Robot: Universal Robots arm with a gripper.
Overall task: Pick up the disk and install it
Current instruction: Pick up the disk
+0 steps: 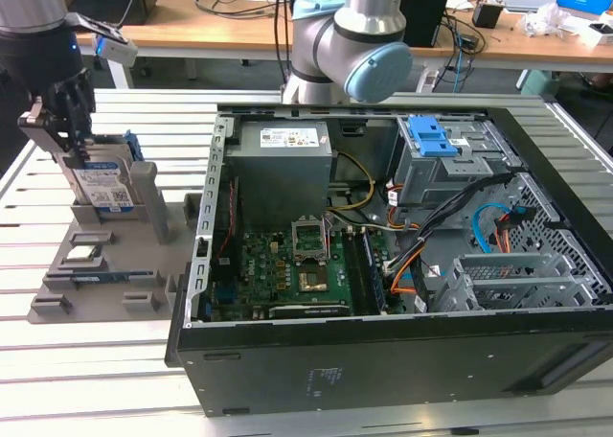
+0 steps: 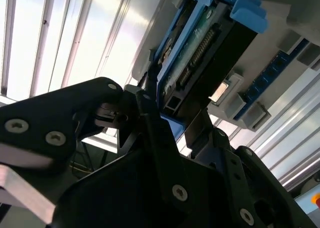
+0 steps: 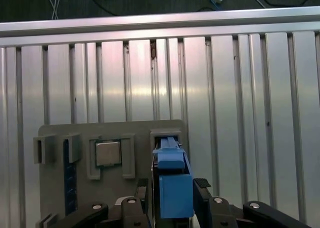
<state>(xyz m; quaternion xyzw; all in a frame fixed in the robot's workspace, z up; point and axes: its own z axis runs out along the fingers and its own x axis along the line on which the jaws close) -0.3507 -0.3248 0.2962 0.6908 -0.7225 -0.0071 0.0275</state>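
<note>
Disk (image 1: 101,183) standing upright in grey holder (image 1: 115,284), exposing top edge; gripper (image 1: 72,145) fingers (image 2: 152,128) part open astride both faces, not yet clamping.

A slatted aluminium table (image 1: 96,389) carries two things: a grey slotted holder block (image 1: 105,298) at the exterior view's left, and a large open black computer case (image 1: 383,370) just beside it, to the right.

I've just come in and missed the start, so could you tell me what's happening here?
The robot arm's gripper sits over the disk, which stands on edge in a slot of the grey holder tray on the exterior view's left. The disk is not yet installed; the open computer case lies beside the tray, on the exterior view's right.
</note>
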